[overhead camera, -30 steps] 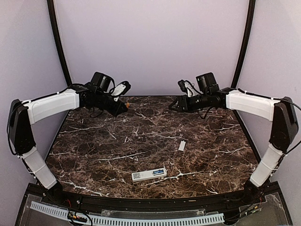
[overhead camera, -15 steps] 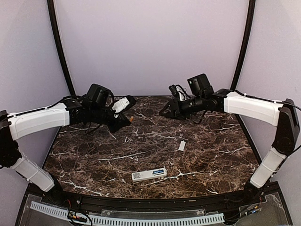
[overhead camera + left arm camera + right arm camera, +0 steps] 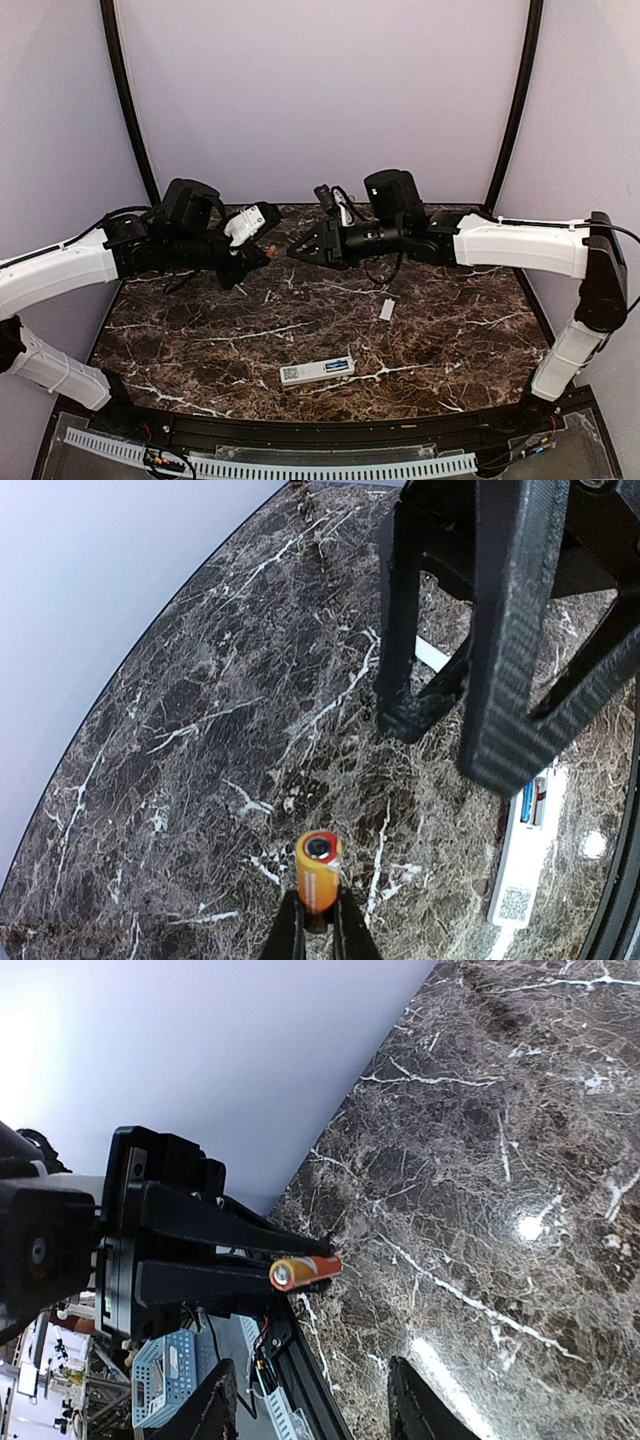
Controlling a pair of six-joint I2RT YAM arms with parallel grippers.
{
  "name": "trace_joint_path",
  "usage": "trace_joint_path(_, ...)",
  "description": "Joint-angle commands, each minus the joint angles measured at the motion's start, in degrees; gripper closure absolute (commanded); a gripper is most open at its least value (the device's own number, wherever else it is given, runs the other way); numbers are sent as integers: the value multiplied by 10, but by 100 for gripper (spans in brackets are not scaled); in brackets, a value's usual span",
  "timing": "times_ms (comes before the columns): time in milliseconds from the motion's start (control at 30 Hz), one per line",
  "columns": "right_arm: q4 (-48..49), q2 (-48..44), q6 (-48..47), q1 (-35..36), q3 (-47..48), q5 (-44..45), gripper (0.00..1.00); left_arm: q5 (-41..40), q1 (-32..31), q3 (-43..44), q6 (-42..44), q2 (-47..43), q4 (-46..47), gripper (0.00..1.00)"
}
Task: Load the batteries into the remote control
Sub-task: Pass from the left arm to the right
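Grips an orange battery point(image 3: 318, 868) in the closed left gripper point(image 3: 316, 922), lifted above the back of the dark marble surface point(image 3: 200, 330). Points the right gripper point(image 3: 297, 250) at it from just beside, jaws parted and empty. Shows the white remote point(image 3: 317, 370) lying back-up near the front edge, blue visible in its recess, a small pale cover point(image 3: 387, 310) apart to its right.
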Motion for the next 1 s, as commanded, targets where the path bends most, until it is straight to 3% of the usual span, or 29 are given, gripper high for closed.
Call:
trace_joint_path(0, 51, 38, 12, 29, 40, 19, 52, -41, -11, -15, 12, -21, -39, 100)
trace_joint_path(200, 87, 65, 32, 38, 44, 55, 59, -51, -14, -18, 25, -19, -42, 100)
trace_joint_path(567, 101, 112, 46, 38, 74, 33, 69, -47, -16, -20, 33, -1, -30, 100)
trace_joint_path(833, 110, 127, 57, 43, 76, 14, 90, -52, -16, -23, 30, 2, -27, 100)
trace_joint_path(967, 117, 128, 66, 44, 68, 3, 86, -68, -16, -24, 28, 5, -26, 100)
